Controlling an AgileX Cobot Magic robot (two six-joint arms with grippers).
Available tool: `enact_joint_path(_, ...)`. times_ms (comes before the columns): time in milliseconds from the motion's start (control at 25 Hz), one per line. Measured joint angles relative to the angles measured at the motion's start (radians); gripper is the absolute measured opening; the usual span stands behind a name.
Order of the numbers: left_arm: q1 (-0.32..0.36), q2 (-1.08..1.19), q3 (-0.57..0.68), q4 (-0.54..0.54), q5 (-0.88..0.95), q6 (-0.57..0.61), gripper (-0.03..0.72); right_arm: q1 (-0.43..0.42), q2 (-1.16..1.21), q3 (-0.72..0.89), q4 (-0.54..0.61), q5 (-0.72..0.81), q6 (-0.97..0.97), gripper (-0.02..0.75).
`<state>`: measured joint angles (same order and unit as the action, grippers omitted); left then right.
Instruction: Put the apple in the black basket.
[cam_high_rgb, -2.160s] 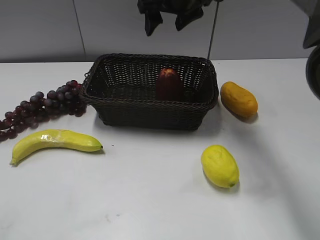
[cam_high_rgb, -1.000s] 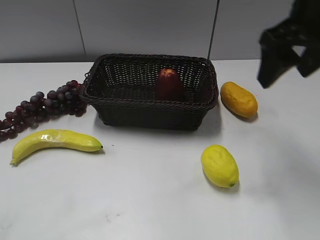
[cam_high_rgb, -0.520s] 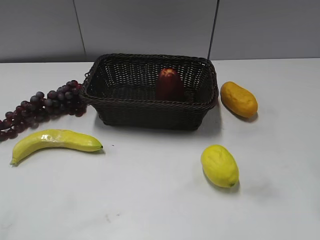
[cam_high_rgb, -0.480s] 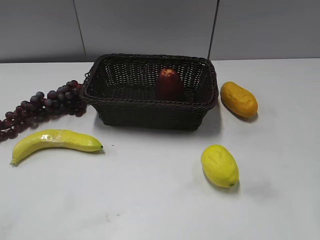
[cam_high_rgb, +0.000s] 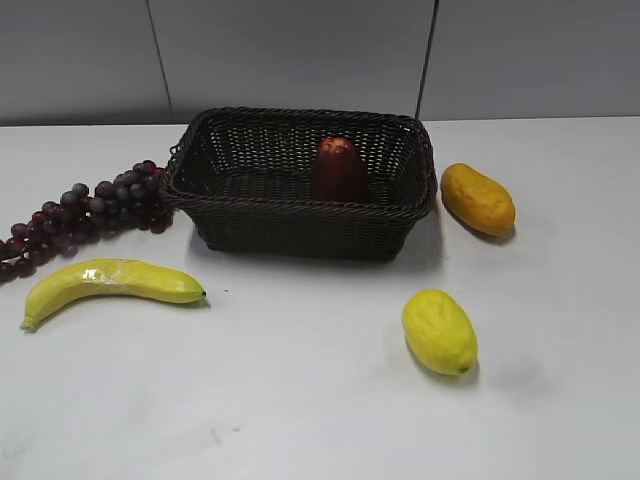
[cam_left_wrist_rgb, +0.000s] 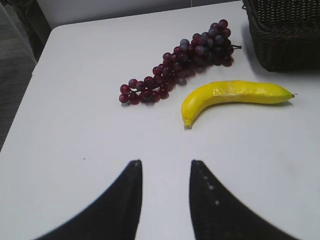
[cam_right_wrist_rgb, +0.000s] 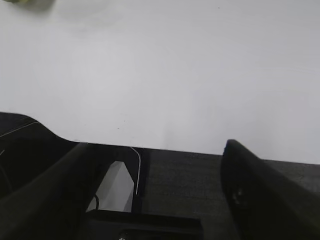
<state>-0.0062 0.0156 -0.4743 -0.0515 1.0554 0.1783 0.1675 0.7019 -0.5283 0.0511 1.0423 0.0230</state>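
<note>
The dark red apple stands upright inside the black basket, towards its right side. No gripper shows in the exterior view. In the left wrist view my left gripper is open and empty over bare white table, well short of the basket's corner. In the right wrist view my right gripper is open wide and empty at the table's near edge; the apple and basket are out of that view.
A purple grape bunch lies left of the basket, a banana in front of it. A yellow lemon lies front right, an orange fruit right of the basket. The grapes and banana show in the left wrist view.
The right arm, above the basket at first, swung off to the right and left the exterior view. The apple stays in the basket. Nothing else moved.
</note>
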Motion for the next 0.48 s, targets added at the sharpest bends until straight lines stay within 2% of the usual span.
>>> enact_joint_path(480,0.0,0.0,0.0,0.0,0.0,0.0,0.237,0.0,-0.359,0.026,-0.005,0.006,0.0,0.594)
